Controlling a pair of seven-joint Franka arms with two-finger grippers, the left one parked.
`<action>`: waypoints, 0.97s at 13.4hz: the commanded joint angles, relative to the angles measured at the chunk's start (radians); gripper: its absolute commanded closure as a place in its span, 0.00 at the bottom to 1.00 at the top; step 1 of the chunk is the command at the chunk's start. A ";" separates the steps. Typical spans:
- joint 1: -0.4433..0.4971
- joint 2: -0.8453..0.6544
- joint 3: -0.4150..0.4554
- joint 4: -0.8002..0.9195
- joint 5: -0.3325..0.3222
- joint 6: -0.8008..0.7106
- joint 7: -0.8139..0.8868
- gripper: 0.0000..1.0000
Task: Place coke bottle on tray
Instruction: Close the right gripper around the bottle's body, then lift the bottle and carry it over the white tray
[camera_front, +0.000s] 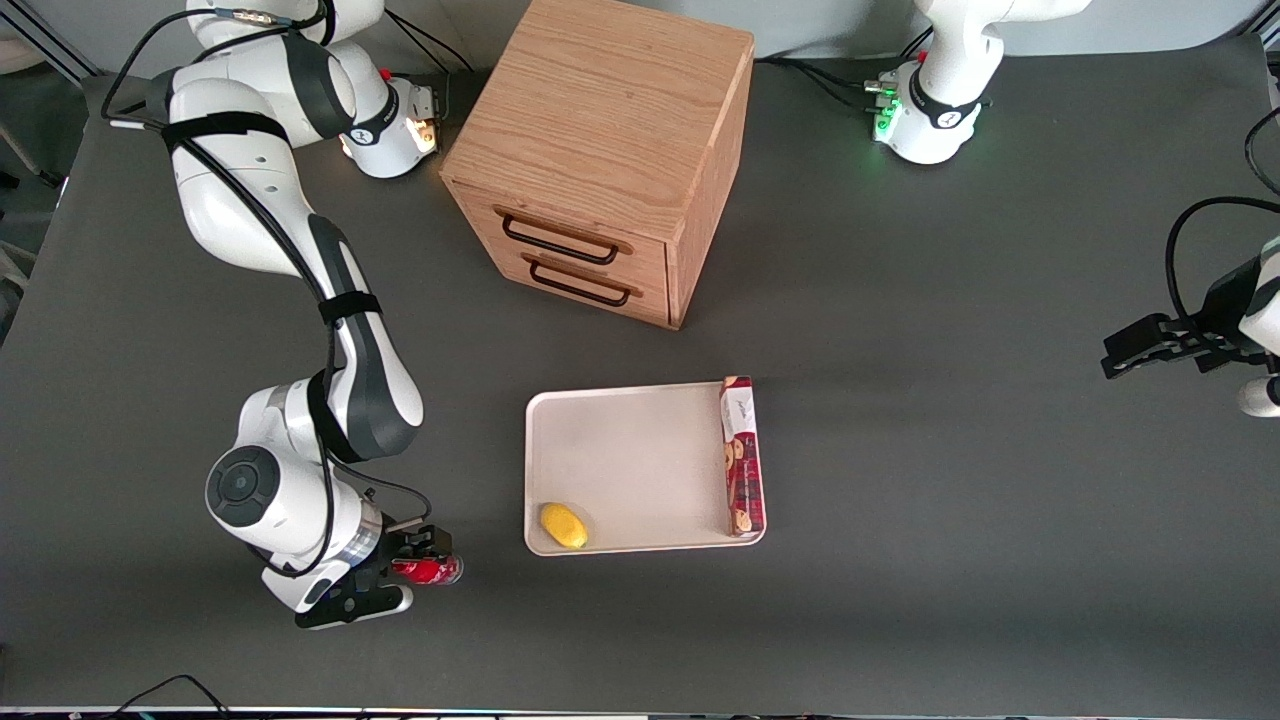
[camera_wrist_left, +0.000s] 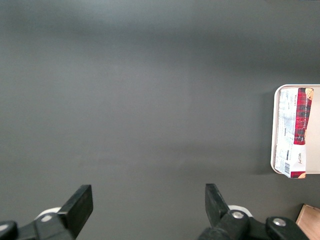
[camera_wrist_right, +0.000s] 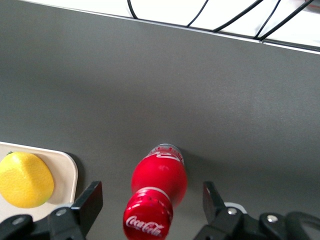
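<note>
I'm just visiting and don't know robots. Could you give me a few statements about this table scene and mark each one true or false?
1. The coke bottle already stands on the tray. False: it is on the dark table, beside the tray.
2. The gripper is open, a finger on each side of the bottle. True.
3. A lemon lies on the tray. True.
4. The cookie box lies on top of the wooden drawer cabinet. False: it lies along one edge of the tray.
5. Both cabinet drawers are shut. True.
</note>
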 joint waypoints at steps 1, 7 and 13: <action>0.009 0.028 -0.012 0.046 -0.002 -0.001 -0.019 0.41; 0.008 0.023 -0.011 0.045 -0.002 -0.001 -0.021 0.92; 0.006 -0.029 -0.009 0.045 0.000 -0.100 -0.092 1.00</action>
